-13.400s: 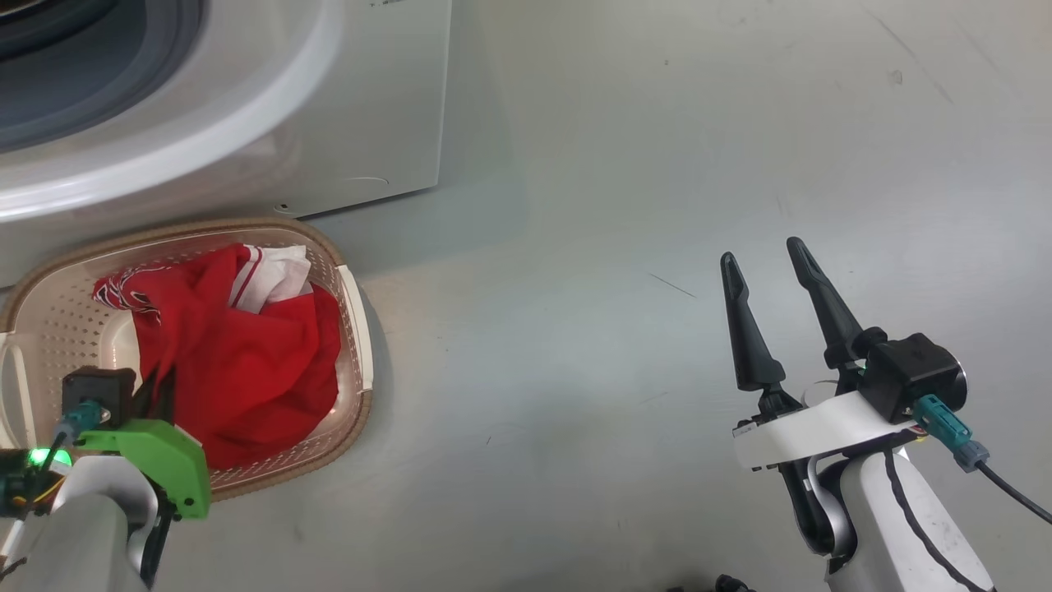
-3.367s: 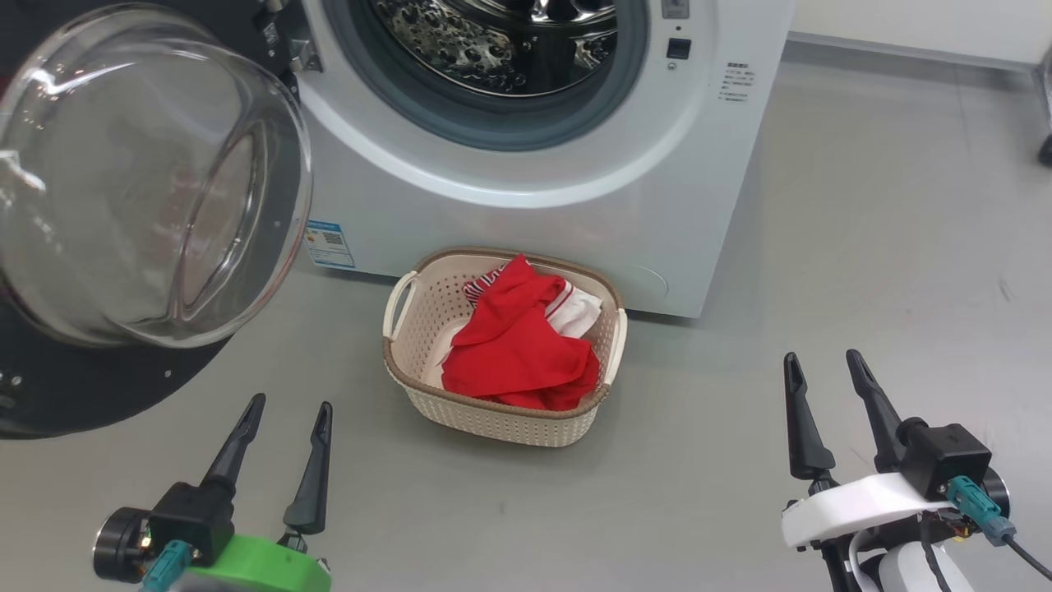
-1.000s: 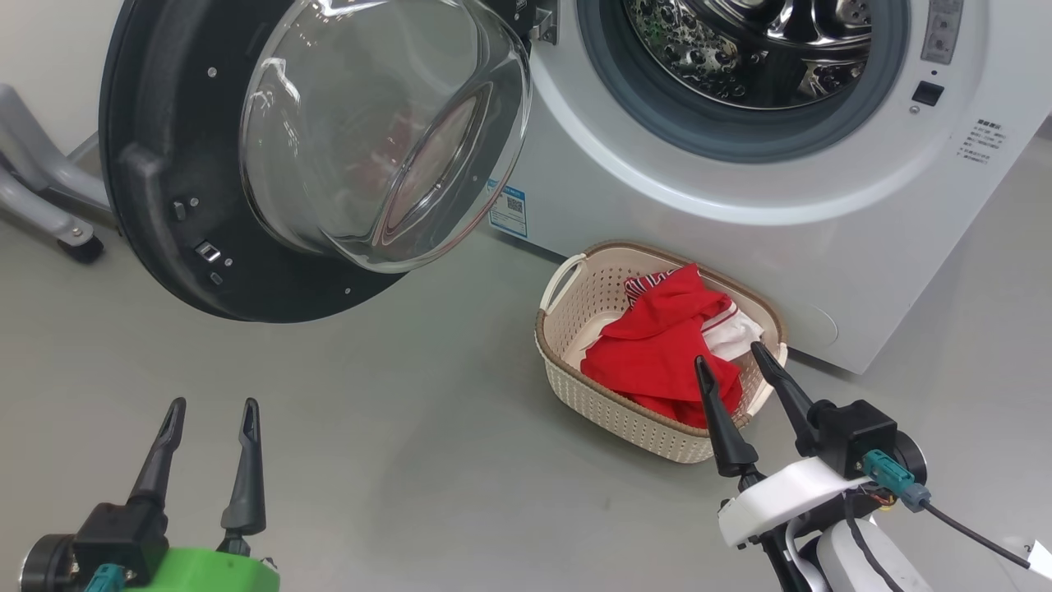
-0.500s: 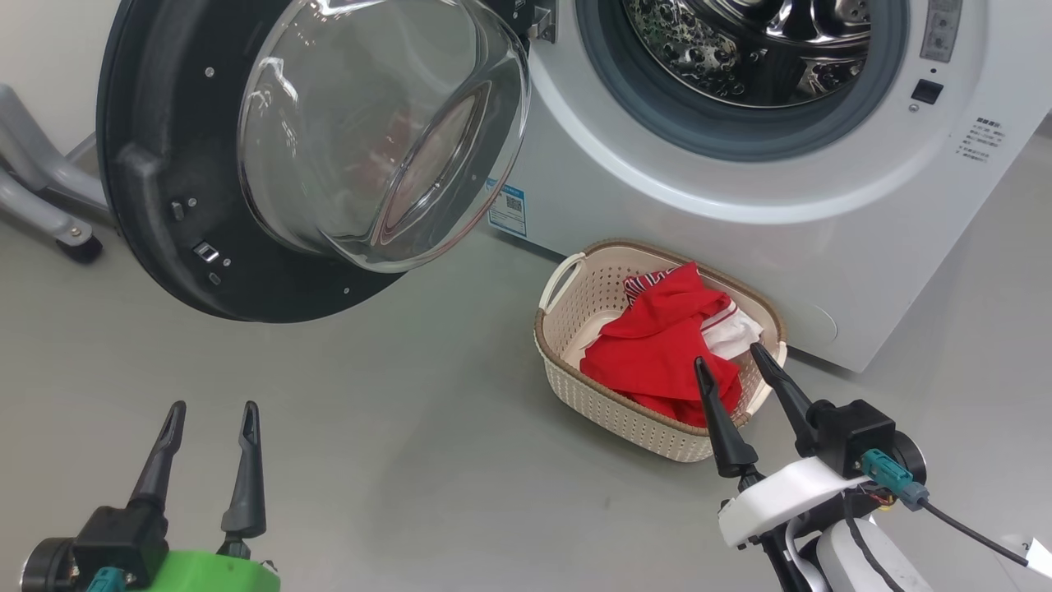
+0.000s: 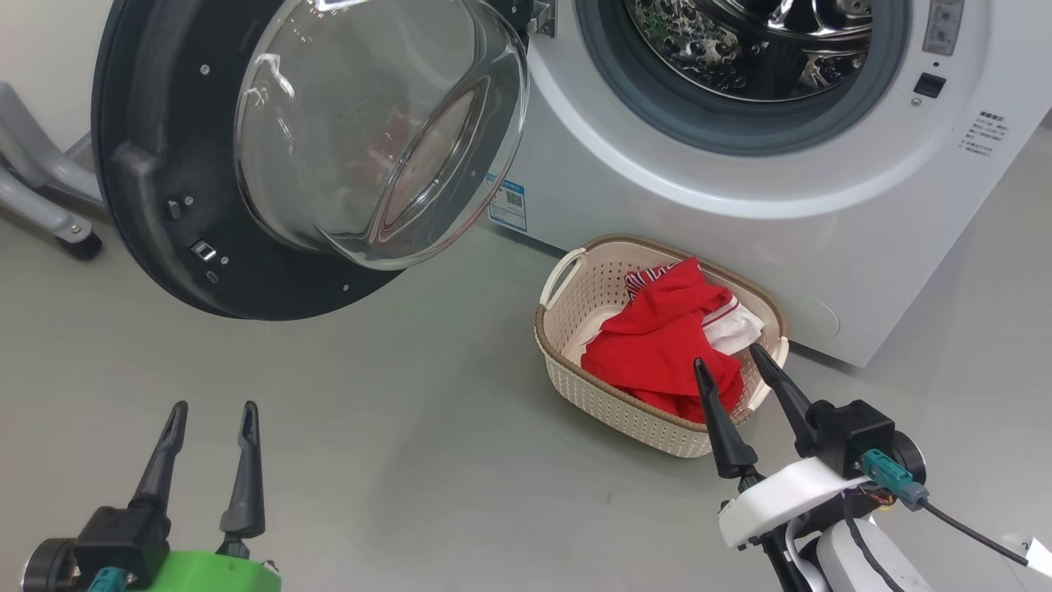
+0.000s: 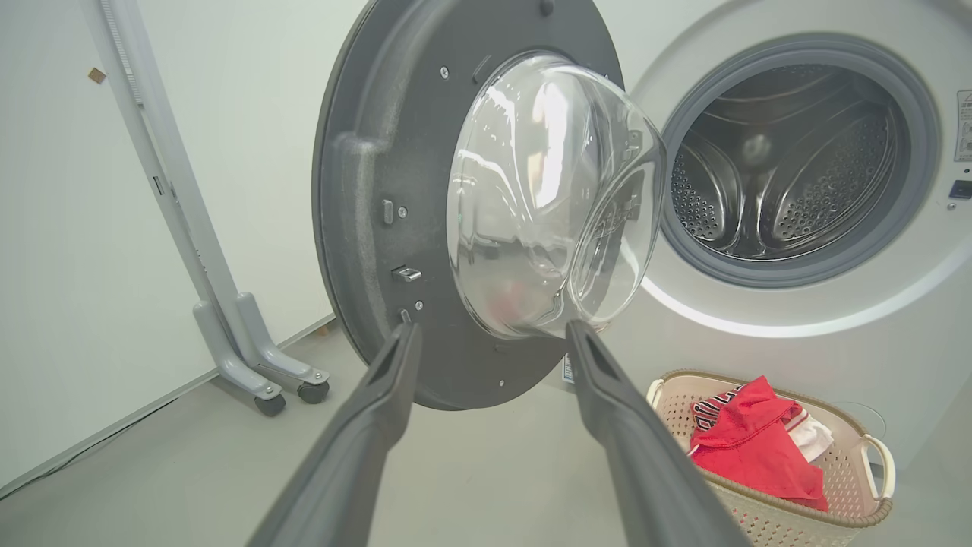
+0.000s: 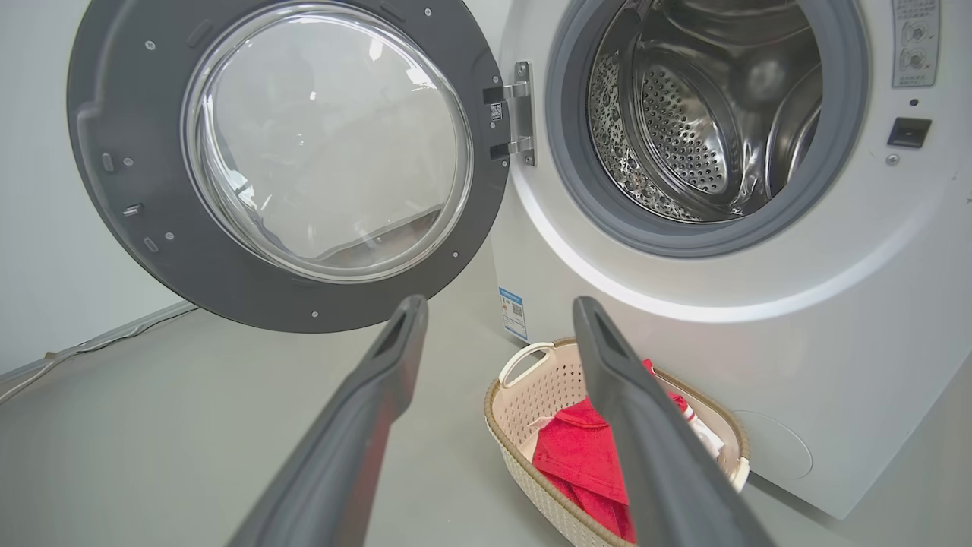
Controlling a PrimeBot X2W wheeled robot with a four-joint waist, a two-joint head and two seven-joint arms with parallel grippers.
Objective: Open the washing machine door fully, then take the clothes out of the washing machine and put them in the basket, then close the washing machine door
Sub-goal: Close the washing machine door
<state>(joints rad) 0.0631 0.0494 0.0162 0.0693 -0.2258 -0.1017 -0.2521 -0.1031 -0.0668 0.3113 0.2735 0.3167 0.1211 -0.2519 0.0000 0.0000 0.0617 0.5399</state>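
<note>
Door open, load in basket.
Washing machine door [image 5: 164,164] stands wide, left of the washing machine [image 5: 740,205]; clothes [image 5: 657,345] in basket [image 5: 608,403] at its foot. Left gripper [image 5: 214,407] and right gripper [image 5: 726,354] in front: both spread, empty.

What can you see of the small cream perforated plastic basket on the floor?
The rounded rectangular cream plastic basket has perforated walls, a brown woven-look rim and a white loop handle at each end. It stands upright on the grey floor, close before the white washing machine. A crumpled red garment with white trim lies inside.
</note>
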